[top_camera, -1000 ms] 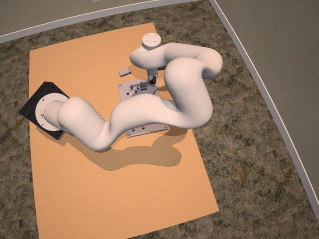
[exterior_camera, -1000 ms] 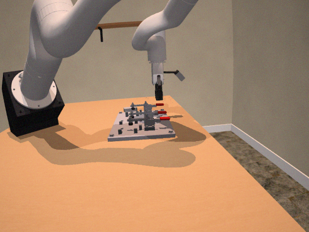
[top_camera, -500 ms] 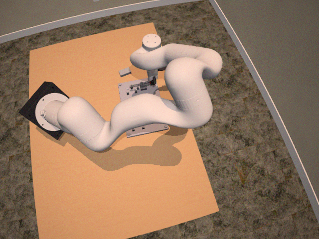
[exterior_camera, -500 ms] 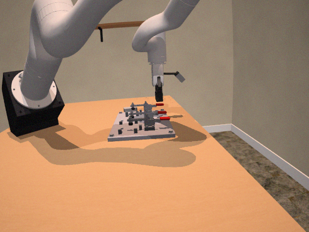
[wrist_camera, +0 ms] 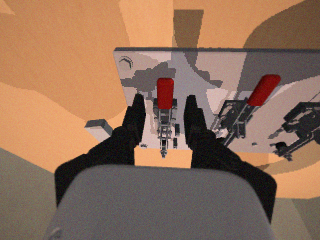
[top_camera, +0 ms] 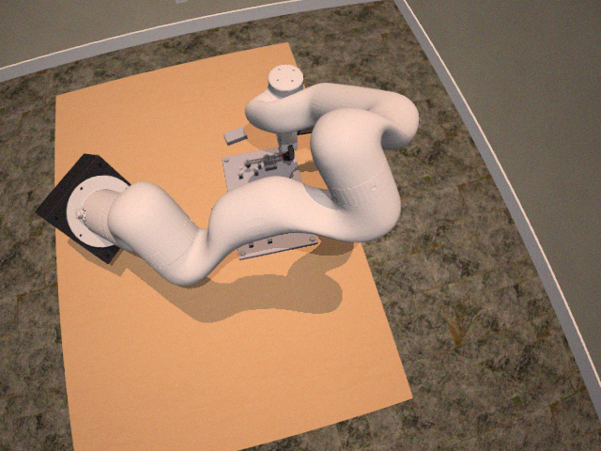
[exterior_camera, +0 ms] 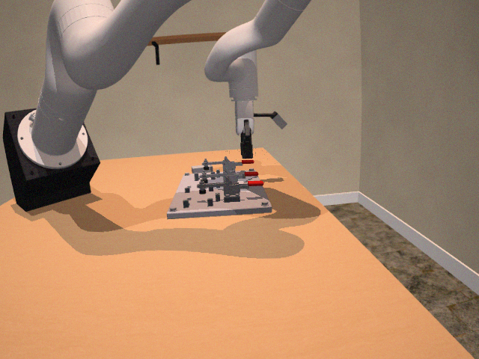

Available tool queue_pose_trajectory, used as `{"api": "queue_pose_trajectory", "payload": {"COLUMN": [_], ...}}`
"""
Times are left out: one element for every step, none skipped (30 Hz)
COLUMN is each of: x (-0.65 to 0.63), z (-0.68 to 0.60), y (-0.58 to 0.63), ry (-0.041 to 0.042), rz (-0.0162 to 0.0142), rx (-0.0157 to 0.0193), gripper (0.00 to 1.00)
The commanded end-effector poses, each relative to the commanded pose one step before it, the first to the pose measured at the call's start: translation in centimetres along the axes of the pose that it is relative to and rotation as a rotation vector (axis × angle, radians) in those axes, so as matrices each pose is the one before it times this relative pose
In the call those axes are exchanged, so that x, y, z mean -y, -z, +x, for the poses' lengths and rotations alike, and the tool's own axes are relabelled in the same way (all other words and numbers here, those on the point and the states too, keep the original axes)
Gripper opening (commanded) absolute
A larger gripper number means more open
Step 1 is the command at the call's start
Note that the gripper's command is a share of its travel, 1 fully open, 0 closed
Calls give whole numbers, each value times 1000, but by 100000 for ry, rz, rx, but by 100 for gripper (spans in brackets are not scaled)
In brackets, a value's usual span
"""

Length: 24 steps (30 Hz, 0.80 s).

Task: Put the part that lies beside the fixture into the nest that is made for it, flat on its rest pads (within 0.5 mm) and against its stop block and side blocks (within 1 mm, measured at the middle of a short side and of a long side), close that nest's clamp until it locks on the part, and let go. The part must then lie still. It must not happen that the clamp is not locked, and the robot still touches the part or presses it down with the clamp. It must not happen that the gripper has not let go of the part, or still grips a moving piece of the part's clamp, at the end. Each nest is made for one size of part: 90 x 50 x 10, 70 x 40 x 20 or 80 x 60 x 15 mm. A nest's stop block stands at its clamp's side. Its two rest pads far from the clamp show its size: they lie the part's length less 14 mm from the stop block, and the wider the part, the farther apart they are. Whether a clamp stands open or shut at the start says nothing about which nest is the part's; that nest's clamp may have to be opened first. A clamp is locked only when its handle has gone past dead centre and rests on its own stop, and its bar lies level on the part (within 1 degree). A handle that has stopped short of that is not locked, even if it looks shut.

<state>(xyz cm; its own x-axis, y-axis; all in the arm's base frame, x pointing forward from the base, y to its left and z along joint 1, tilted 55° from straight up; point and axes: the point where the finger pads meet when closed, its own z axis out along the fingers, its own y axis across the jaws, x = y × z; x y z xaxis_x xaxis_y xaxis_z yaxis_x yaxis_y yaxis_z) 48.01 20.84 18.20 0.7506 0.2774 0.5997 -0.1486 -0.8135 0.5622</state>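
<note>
Wrist view: claw (wrist_camera: 165,116) half spread, holding nothing, straddles the red handle (wrist_camera: 165,93) just ahead; keep centred, descend squarely before pinching.

The arm (top_camera: 252,213) is a smooth, glossy off-white, built of thick rounded tubular links with bulging elbow joints; faint seam lines ring one link near the right of the top view. Its round white base flange (exterior_camera: 28,140), dotted with small dark screws around the rim, sits on a black cube-shaped pedestal (exterior_camera: 46,181) at the left of the exterior view. A flat white end cap (top_camera: 285,77) bears four small screw holes. The gripper (wrist_camera: 165,120) has a pale grey rounded body and two black, tapering fingers.
</note>
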Motion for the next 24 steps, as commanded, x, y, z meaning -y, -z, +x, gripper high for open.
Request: {"api": "queue_pose_trajectory", "payload": {"x": [29,2,2,2,2,2,2,2,2,1,1,0,0,1,0,0,0,0,0,0,0,0,0,0], "z": [40,3,3,3,4,3,3,3,2,2,2,0,0,1,1,0,0,0,0,0,0,0,0,0], "y": [-604,-256,-272,-280,-281,-273,-259,-237,-209,-177,-142,0,0,-106,-71,-40,-16,-2,0,0,0,0,0,0], "ry": [-20,0,0,0,0,0,0,0,0,0,0,0,0,0,0,0,0,0,0,0,0,0,0,0], "rz": [57,0,0,1,-1,0,0,0,0,0,0,0,0,0,0,0,0,0,0,0,0,0,0,0], "rx": [-67,0,0,1,-1,0,0,0,0,0,0,0,0,0,0,0,0,0,0,0,0,0,0,0], "gripper": [47,47,47,47,47,47,47,47,47,47,47,47,47,47,47,47,47,47,47,47,47,47,47,47]}}
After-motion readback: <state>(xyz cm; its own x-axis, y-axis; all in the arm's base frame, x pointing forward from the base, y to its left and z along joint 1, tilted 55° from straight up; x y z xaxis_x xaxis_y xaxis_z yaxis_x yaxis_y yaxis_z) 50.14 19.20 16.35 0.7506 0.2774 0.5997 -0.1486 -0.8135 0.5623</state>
